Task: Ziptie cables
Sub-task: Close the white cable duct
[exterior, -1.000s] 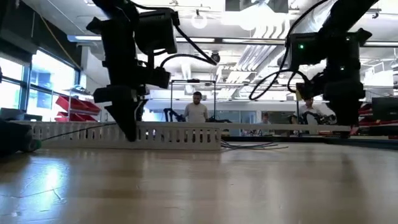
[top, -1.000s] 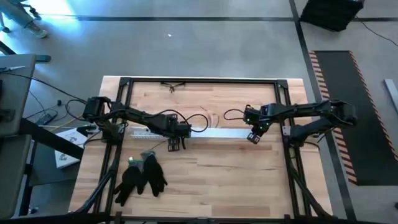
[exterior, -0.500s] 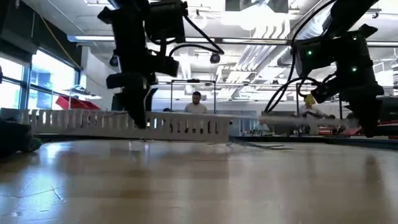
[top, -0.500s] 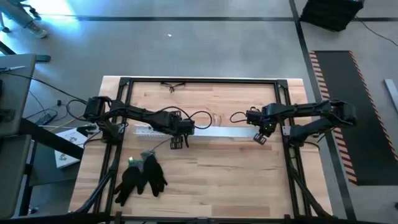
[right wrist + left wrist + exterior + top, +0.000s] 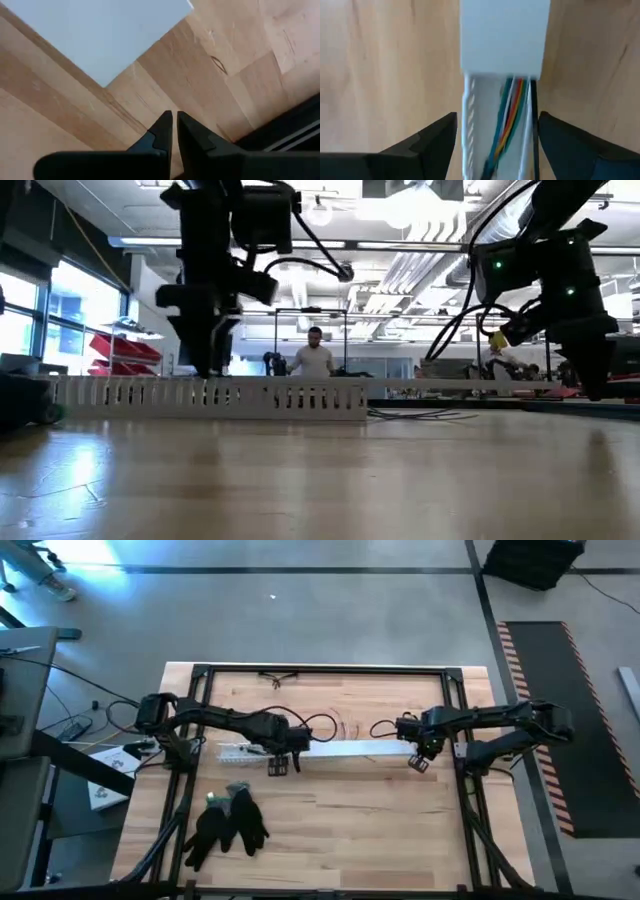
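The left gripper (image 5: 495, 135) hangs over the long white channel (image 5: 330, 750) in the middle of the wooden surface (image 5: 350, 820). Its fingers (image 5: 432, 137) are spread wide, one on each side of the channel, not touching it. The cables (image 5: 510, 115) lie inside the channel, right between those fingers. The right gripper (image 5: 174, 131) is at the right end of the channel, just above the surface. Its fingers are almost pressed together and hold nothing. Black gloves (image 5: 228, 820) lie nearer, to the left.
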Motion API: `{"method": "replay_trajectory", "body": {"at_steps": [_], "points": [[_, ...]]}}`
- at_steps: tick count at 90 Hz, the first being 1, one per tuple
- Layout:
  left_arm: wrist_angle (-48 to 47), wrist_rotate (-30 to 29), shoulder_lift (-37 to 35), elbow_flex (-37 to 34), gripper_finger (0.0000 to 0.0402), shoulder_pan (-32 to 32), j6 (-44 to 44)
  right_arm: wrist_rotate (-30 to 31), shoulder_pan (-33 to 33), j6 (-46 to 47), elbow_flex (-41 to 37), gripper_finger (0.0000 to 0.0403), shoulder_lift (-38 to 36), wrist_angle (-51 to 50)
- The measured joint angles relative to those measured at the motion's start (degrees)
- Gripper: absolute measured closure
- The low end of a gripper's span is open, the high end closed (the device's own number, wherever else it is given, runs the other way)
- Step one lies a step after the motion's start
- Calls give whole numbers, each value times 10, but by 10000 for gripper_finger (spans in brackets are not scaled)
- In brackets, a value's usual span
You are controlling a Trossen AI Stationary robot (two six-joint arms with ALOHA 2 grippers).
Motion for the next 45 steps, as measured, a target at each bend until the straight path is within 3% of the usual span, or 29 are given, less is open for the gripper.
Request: {"method": "replay_trajectory", "body": {"at_steps": [19, 45], "points": [[-41, 12, -4, -6, 146, -1, -12, 0, 0, -9, 0, 392, 0, 10], [57, 15, -4, -73, 146, 0, -9, 0, 0, -12, -1, 392, 0, 11]]}}
